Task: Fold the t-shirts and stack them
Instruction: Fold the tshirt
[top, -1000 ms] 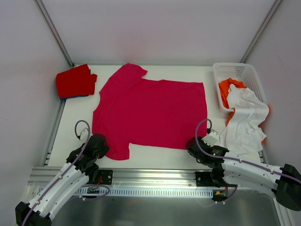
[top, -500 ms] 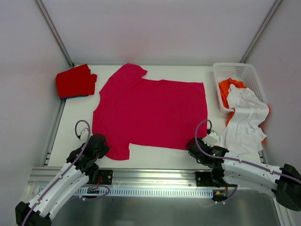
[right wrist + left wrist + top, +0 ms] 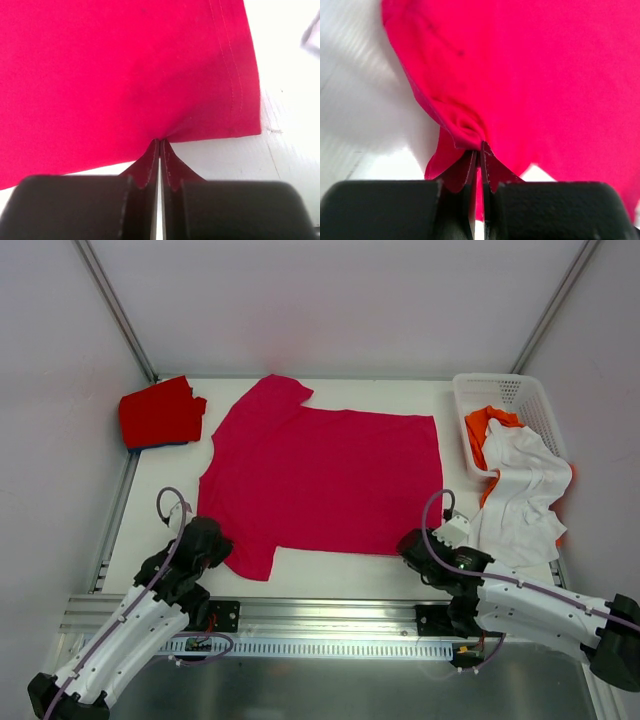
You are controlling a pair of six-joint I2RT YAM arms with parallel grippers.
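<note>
The large crimson-pink t-shirt (image 3: 320,475) lies spread flat across the middle of the table. My left gripper (image 3: 222,552) is at its near-left sleeve. In the left wrist view the gripper (image 3: 480,146) is shut on a bunched fold of the crimson cloth (image 3: 545,75). My right gripper (image 3: 408,545) is at the shirt's near-right hem. In the right wrist view it (image 3: 159,142) is shut on the hem edge of the cloth (image 3: 125,75), close to the corner. A folded red t-shirt (image 3: 160,412) lies at the far left corner.
A white lattice basket (image 3: 500,390) stands at the far right. It holds an orange t-shirt (image 3: 485,425) and a white t-shirt (image 3: 520,490) that spills over its near edge onto the table, close to my right arm. Frame posts rise at the back corners.
Both grippers have shifted slightly, the left one a little forward and the right one a little upward. The shirt's near edge has moved only slightly with them.
</note>
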